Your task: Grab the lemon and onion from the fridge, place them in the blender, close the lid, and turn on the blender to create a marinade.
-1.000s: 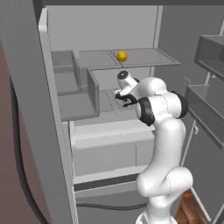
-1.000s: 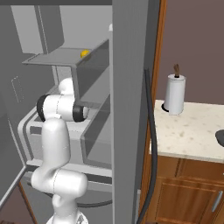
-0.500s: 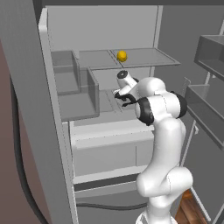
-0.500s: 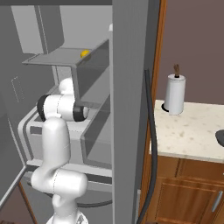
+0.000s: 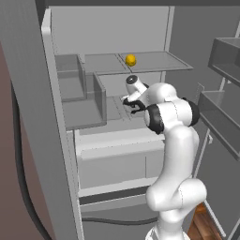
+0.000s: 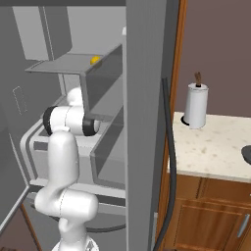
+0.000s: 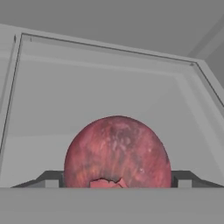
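Because the onion (image 7: 117,152) sits squarely between our two finger tips (image 7: 49,179), one at nine o'clock and one at three o'clock of it in the hand view, we judge the gripper (image 7: 117,180) lined up for the grab. The tips stand just beside its flanks. Whether they already press on it we cannot tell, since the contact lines are hidden at the bottom edge.

In the left base view the gripper (image 5: 133,104) reaches into the fridge (image 5: 108,37) under the upper shelf (image 5: 154,63), the arm bent at the elbow to get the hand low and pointing steeply down over the middle shelf where the onion rests. That downward approach suits a round thing that could roll if nudged from the side.

The lemon (image 5: 131,60) lies on the upper shelf, at twelve o'clock of the hand and well apart from it, untouched; it shows too in the right base view (image 6: 95,60).

At three o'clock of the fridge, in the right base view, a paper-towel roll (image 6: 196,106) stands on the counter (image 6: 215,152). We take the onion as the first item in hand, with the lemon to follow.
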### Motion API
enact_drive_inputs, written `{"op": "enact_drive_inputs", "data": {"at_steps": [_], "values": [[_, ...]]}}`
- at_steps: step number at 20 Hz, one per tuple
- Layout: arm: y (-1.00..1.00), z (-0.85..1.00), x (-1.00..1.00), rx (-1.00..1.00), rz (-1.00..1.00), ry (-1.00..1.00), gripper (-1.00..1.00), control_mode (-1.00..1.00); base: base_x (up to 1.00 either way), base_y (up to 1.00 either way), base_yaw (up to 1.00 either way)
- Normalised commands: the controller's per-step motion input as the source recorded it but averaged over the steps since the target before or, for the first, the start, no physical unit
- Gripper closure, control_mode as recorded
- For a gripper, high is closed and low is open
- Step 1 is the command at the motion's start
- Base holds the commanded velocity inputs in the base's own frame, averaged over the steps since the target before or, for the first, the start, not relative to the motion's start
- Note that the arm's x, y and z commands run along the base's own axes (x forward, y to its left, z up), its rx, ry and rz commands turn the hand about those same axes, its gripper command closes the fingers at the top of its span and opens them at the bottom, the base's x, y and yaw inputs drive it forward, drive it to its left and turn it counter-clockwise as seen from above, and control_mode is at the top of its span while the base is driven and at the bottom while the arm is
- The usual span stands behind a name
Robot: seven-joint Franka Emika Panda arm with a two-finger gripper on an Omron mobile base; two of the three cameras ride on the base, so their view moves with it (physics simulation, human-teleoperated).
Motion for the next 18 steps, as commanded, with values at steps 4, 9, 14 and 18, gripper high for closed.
{"op": "enact_drive_inputs", "data": {"at_steps": [4, 9, 14, 18], "values": [[-0.04, -0.15, -0.09, 0.02, 0.07, -0.09, 1.00, -1.00, 0.00, 0.00, 0.00], [0.03, 0.11, -0.94, 0.00, 0.01, -0.18, 1.00, -1.00, 0.00, 0.00, 0.00], [0.28, 0.38, -1.00, 0.00, 0.00, -0.13, 1.00, -1.00, 0.00, 0.00, 0.00], [0.35, 0.49, -1.00, 0.01, 0.00, -0.02, 1.00, -1.00, 0.00, 0.00, 0.00]]}}
